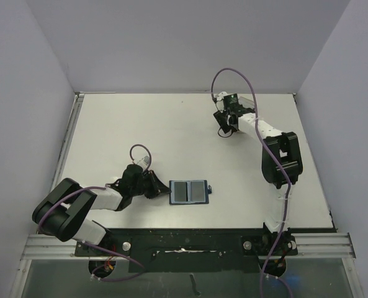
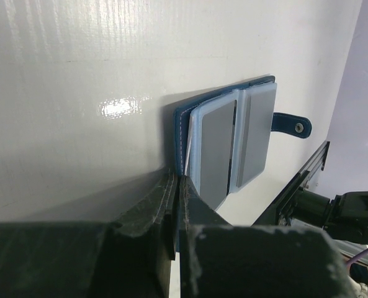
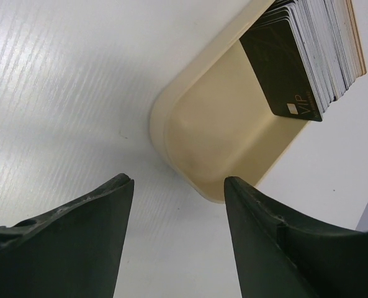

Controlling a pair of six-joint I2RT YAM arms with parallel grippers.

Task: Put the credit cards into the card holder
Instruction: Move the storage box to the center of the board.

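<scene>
- Left gripper [image 2: 176, 186] down at the near side of the table [image 1: 140, 124], jaws pressed fully together right at the middle of the card holder's left edge. Whether they pinched its cover edge or just sat against it, I could not tell.
- The card holder lay spread open and flat just beyond those fingertips, its two halves side by side. Its long axis ran left to right across the table, and the strap tab [image 2: 292, 126] stuck out on the side away from the left arm.
- Pale sleeves showed grey panels in both halves; cards or plain inserts, hard to say.
- Far back on the right, well apart from the holder, the right gripper [image 3: 177, 217] hovered with its jaws standing apart and nothing between them.
- Just past its fingertips sat the tan dish [image 3: 165, 133], rounded near end bare inside.
- The credit cards [image 3: 308, 49] were stacked on edge in the dish's far part, a black one facing the gripper, paler ones packed behind it.
- So the stack lay ahead and off to the right of the open jaws, not yet between them.
- The right arm was plainly the nearer one for the pick. My read: it needed to reach further along the dish and line its jaws up across the black card's thin edge.
</scene>
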